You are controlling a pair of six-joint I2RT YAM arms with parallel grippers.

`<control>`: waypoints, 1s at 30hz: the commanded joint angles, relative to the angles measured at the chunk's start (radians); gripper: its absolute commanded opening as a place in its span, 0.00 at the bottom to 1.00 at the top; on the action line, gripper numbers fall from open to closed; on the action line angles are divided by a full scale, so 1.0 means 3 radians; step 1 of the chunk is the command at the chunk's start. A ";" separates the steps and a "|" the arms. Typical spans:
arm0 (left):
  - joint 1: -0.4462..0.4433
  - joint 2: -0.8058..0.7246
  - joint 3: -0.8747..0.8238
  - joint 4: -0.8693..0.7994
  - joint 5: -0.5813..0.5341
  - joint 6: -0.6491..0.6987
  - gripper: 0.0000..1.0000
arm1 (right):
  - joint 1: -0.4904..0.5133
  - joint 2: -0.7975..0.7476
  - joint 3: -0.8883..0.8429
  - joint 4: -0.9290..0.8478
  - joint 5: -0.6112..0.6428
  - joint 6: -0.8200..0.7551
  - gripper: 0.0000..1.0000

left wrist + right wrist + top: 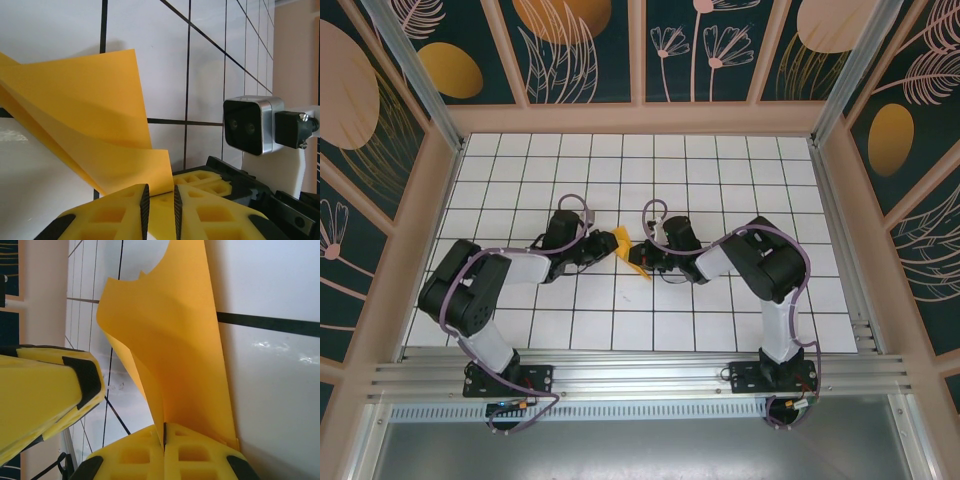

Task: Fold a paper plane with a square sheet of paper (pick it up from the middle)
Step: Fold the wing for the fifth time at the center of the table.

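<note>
Yellow fingers (200, 460) of the right jaws lie along the lower edge of the right wrist view. They are moulded plastic with square hollows and black corners. They are pressed together on the sheet of paper (175, 340), which rises out of the seam between them. This paper is thin, plain and orange-yellow. It is folded over itself, so two smooth layers curve upward and spread toward the upper left of the frame.

In the left wrist view the fingers (115, 215) of the left jaws stand at the bottom edge with a narrow gap between their black pads (144, 210). A lower corner of the paper reaches into this gap; I cannot tell whether the pads touch it. At the right of that frame a silver camera (248, 125) with two dark lenses sits on a white bracket (280, 170).

Seen from above, the paper is near the middle of the frame, between the two arms. It is over a bench (720, 180) of white square tiles with black lines.
</note>
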 commanded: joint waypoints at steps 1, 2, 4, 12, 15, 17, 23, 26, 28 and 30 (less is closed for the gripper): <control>-0.0027 0.0125 0.0127 0.0015 0.0035 0.0105 0.22 | -0.0029 0.0140 0.0036 -0.0130 -0.0033 0.0022 0.00; -0.0031 0.0136 0.0139 0.0002 0.0030 0.0116 0.22 | -0.0029 0.0141 0.0041 -0.0144 -0.0030 0.0030 0.00; -0.0032 0.0171 0.0160 -0.0010 0.0029 0.0127 0.22 | -0.0034 0.0156 0.0052 -0.0186 -0.0021 0.0023 0.00; -0.0033 0.0279 0.0198 -0.0104 -0.0030 0.0187 0.21 | -0.0057 0.0188 0.0051 -0.0247 -0.0015 0.0066 0.00; -0.0032 0.0315 0.0210 -0.0108 -0.0050 0.0211 0.21 | -0.0062 0.0196 0.0051 -0.0270 -0.0019 0.0066 0.00; -0.0032 0.0345 0.0226 -0.0125 -0.0066 0.0233 0.21 | -0.0067 0.0199 0.0053 -0.0277 -0.0022 0.0063 0.00; -0.0034 0.0396 0.0263 -0.0138 -0.0093 0.0298 0.21 | -0.0075 0.0216 0.0061 -0.0329 -0.0026 0.0067 0.00; -0.0032 0.0418 0.0291 -0.0188 -0.0123 0.0324 0.20 | -0.0074 0.0221 0.0060 -0.0341 -0.0024 0.0063 0.00; -0.0031 0.0433 0.0295 -0.0211 -0.0135 0.0340 0.20 | -0.0078 0.0216 0.0059 -0.0352 -0.0022 0.0063 0.00; -0.0031 0.0439 0.0298 -0.0218 -0.0142 0.0351 0.20 | -0.0082 0.0217 0.0070 -0.0369 -0.0021 0.0063 0.00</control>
